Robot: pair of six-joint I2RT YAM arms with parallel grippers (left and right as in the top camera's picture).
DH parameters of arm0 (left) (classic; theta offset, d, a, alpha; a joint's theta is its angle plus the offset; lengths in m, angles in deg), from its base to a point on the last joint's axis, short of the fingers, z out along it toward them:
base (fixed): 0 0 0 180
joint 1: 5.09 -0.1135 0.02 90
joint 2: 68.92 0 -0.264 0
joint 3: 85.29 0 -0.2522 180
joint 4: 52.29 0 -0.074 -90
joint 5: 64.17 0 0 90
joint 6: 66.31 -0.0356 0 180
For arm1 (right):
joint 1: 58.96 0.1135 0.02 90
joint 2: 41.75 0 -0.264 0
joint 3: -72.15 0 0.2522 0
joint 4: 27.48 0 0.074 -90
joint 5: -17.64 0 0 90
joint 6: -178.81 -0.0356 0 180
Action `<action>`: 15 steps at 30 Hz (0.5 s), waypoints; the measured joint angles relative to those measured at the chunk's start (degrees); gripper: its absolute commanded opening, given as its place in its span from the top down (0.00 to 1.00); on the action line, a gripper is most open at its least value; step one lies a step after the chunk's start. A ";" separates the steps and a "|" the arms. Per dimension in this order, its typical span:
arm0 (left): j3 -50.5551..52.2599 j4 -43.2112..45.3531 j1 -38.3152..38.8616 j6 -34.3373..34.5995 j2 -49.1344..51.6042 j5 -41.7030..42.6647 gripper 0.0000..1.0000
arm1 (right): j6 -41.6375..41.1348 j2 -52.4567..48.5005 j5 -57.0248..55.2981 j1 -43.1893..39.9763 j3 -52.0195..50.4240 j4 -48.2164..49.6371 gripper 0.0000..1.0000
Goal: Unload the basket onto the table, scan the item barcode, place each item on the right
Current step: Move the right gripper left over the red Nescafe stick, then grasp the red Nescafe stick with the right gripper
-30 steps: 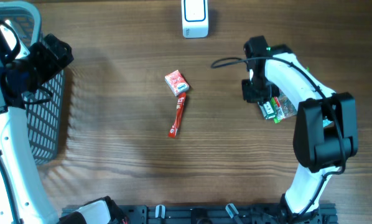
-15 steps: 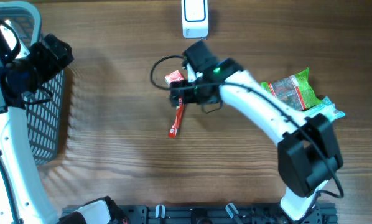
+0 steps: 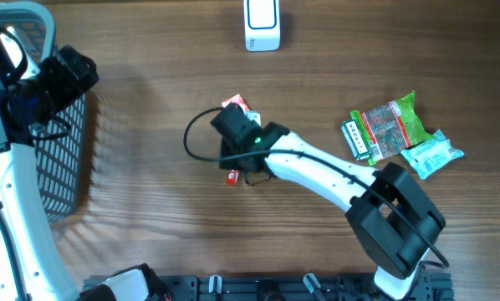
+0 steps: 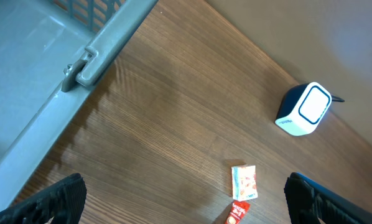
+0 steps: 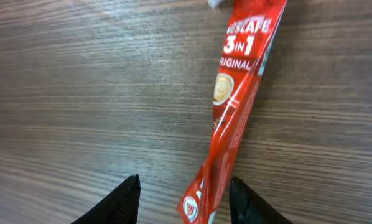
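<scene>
A red coffee sachet stick [image 5: 236, 112] lies flat on the wooden table. My right gripper [image 5: 189, 202] is low over its lower end, jaws open on either side of it, with a gap left of the sachet. From overhead the right gripper [image 3: 237, 155] covers most of the sachet [image 3: 232, 177]. The white barcode scanner [image 3: 262, 25] stands at the far edge of the table. My left gripper [image 4: 186, 205] hangs wide open and holds nothing, high by the basket [image 3: 58, 150].
A small red-and-white box [image 3: 236, 104] lies just beyond the sachet, touching its top end. A green snack pack [image 3: 388, 125] and a pale teal packet [image 3: 432, 155] lie at the right. The basket rim [image 4: 99, 56] is at the left.
My right arm swung from the snack packs at the right to the centre, leaving the green pack behind. It now sits over the red sachet with wider jaws. The left arm is unmoved.
</scene>
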 measured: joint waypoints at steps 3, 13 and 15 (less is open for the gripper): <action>0.00 0.00 0.00 0.00 0.00 0.00 0.00 | -2.12 -0.09 -1.88 0.55 -1.97 0.13 0.54; 0.00 0.00 0.00 0.00 0.00 0.00 0.00 | -6.14 -0.92 -3.74 0.50 -5.29 6.86 0.74; 0.00 0.00 0.00 0.00 0.00 0.00 0.00 | -6.80 -1.49 -3.54 0.50 -5.29 6.97 0.87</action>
